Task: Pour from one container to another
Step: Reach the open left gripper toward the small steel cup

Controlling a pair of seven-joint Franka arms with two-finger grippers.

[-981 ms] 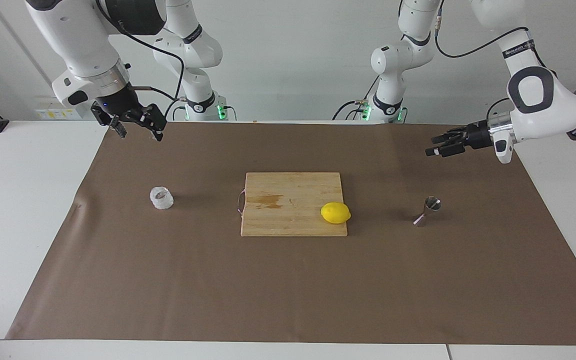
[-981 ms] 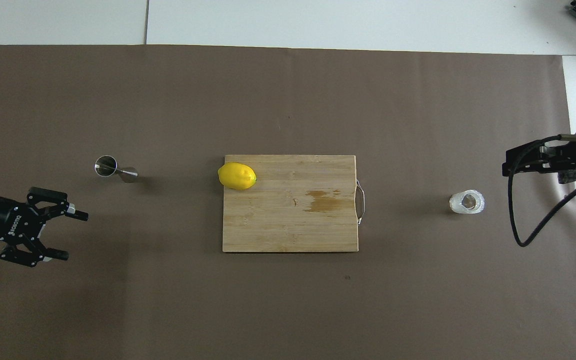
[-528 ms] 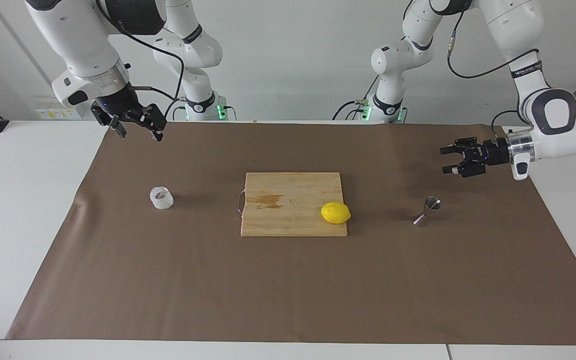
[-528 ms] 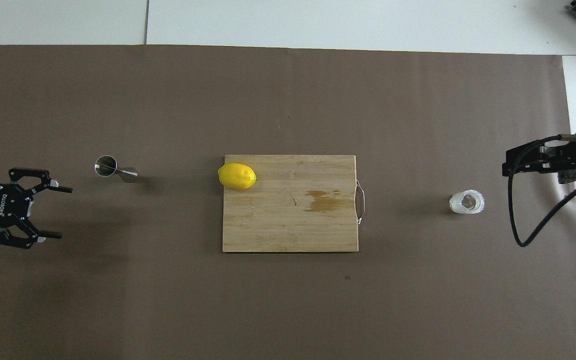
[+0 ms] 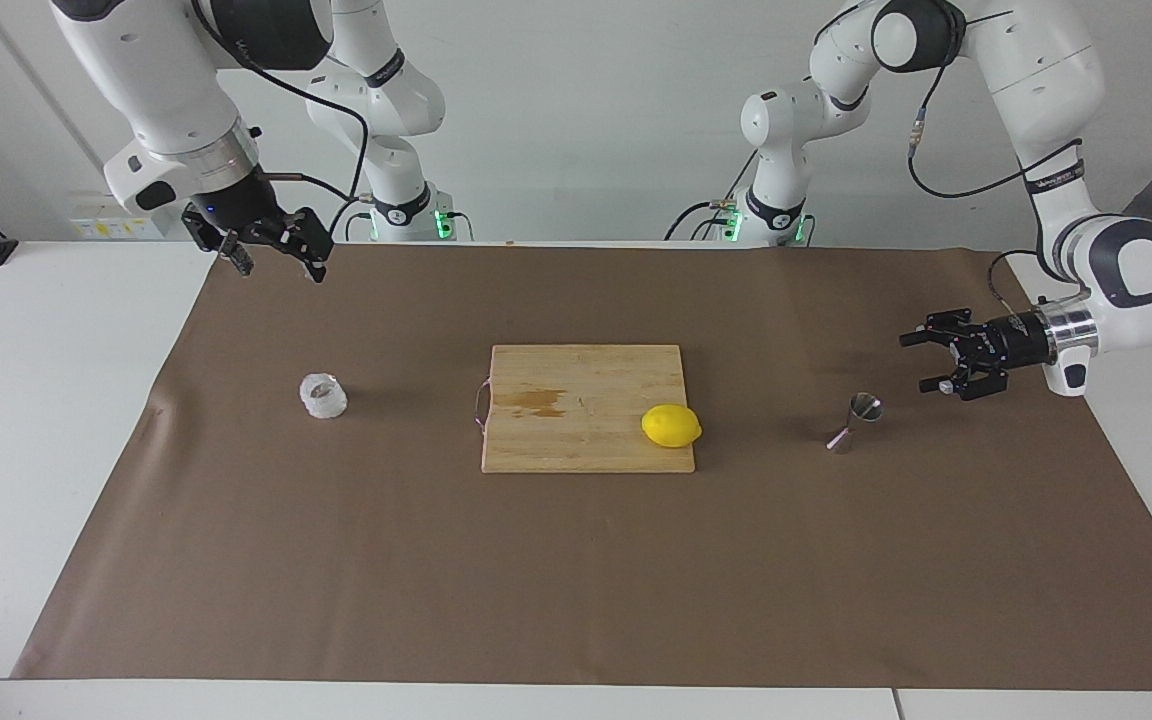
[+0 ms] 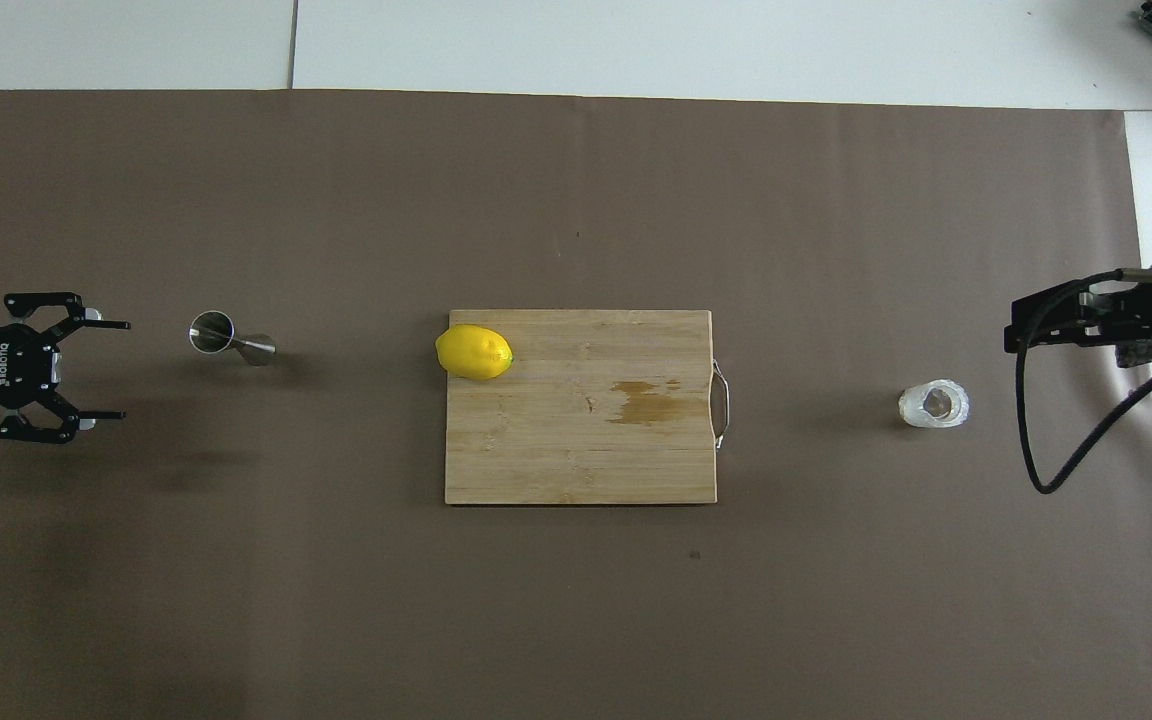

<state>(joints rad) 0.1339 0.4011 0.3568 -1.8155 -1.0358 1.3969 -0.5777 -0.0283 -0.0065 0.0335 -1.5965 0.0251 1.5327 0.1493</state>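
From the board (image 6: pixel 581 430) in the overhead view, the jigger (image 5: pixel 856 422) stands at nine o'clock beside the spread left gripper (image 5: pixel 921 362), the cup (image 5: pixel 322 396) at three near the spread right gripper (image 5: pixel 276 262).

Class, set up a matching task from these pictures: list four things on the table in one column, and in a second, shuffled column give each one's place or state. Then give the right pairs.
Things
1. yellow lemon
2. clear ribbed glass cup
3. shiny steel hourglass jigger
4. left pincer

Places or states
A. on the brown mat toward the right arm's end
B. open, in the air beside the jigger
C. on a corner of the wooden cutting board
D. on the mat toward the left arm's end

Pairs: 1-C, 2-A, 3-D, 4-B
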